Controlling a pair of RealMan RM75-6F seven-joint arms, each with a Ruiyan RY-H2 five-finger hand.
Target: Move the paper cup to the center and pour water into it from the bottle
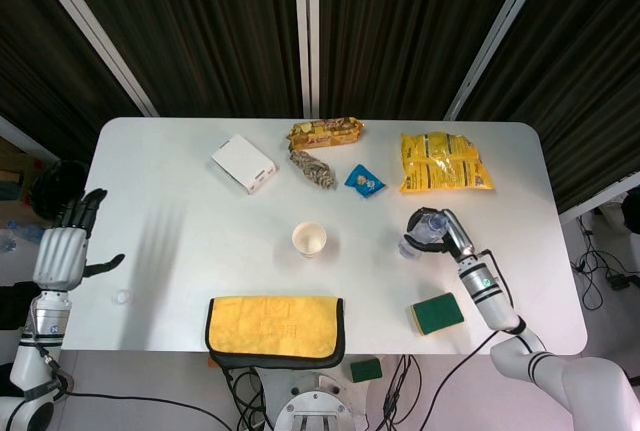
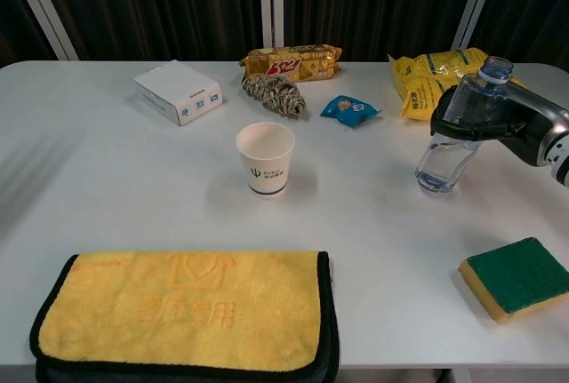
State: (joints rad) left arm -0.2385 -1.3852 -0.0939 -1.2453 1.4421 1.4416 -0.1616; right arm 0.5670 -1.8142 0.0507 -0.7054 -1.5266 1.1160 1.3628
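One white table [image 1: 180, 241] w/ rounded corners fills most of the head view; behind it hang dark pleated curtains w/ pale slanted frame bars. Floor at the lower right shows cables.

Paper cup [image 2: 265, 159] stands upright near the table's middle, mouth up, a small dark logo on its side. Clear bottle [image 2: 464, 125] is to the cup's right, well apart from it, held by the right hand [image 2: 498, 123], whose fingers wrap its upper body. Bottle's long axis is tilted: neck leans up and toward the right/far side, base lower and nearer the cup. Cap looks off, neck open. Can't tell if the base touches the table or is just off it.

Left hand [image 1: 62, 251] is out past the table's left edge, fingers straight and apart, thumb out, holding nothing. Small white cap-like disc [image 1: 122, 297] lies on the table near it.

Far side: white box [image 2: 178, 91], brown snack pack [image 2: 292, 60], twisted rope bundle, small blue packet [image 2: 350, 108], yellow bag [image 2: 436, 76] just behind the bottle. Near edge: folded yellow cloth [image 2: 182, 314] w/ dark border, green-yellow sponge [image 2: 517, 276] at right.
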